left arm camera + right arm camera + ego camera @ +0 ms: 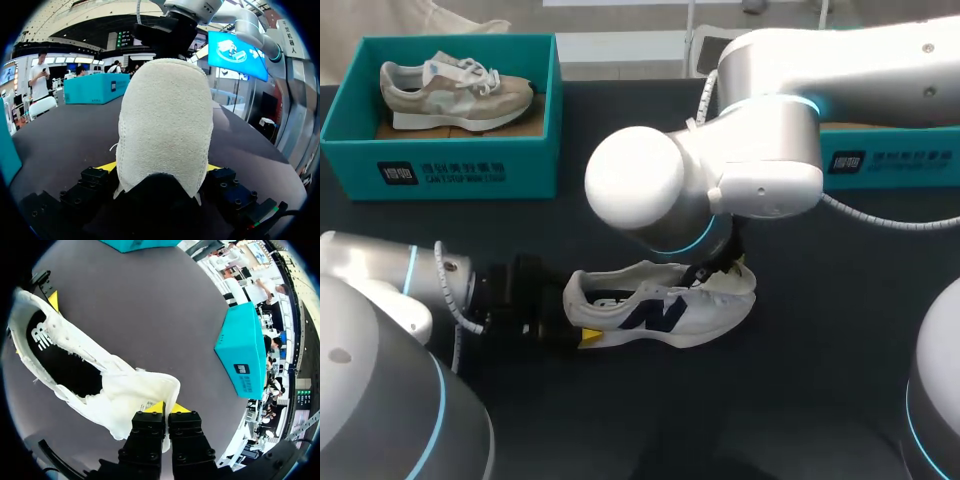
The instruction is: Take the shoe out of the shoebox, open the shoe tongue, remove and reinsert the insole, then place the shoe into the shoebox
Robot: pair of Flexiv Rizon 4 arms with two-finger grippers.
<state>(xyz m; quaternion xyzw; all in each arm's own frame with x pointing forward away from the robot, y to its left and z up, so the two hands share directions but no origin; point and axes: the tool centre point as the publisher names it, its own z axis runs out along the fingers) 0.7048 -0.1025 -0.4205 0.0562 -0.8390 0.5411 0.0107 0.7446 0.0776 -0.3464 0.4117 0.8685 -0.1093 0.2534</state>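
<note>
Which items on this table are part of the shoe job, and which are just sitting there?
In the job: white sneaker with navy logo, left claw clamping its heel, right claw pinching its tongue, likely the teal cardboard shoebox at right.
Lying about: teal shoebox at left holding a beige sneaker.

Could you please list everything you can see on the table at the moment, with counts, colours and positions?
white shoe: one, white with a dark side logo, mid-table between the two grippers.
beige shoe: one, beige and grey, inside the left shoebox.
left shoebox: one, teal, far left of the table.
right shoebox: one, teal, far right, mostly hidden behind my right arm.
table: one, dark.
left gripper: one, black with yellow tips, shut on the white shoe's heel.
right gripper: one, black with yellow tips, pinching the white shoe's tongue.
</note>
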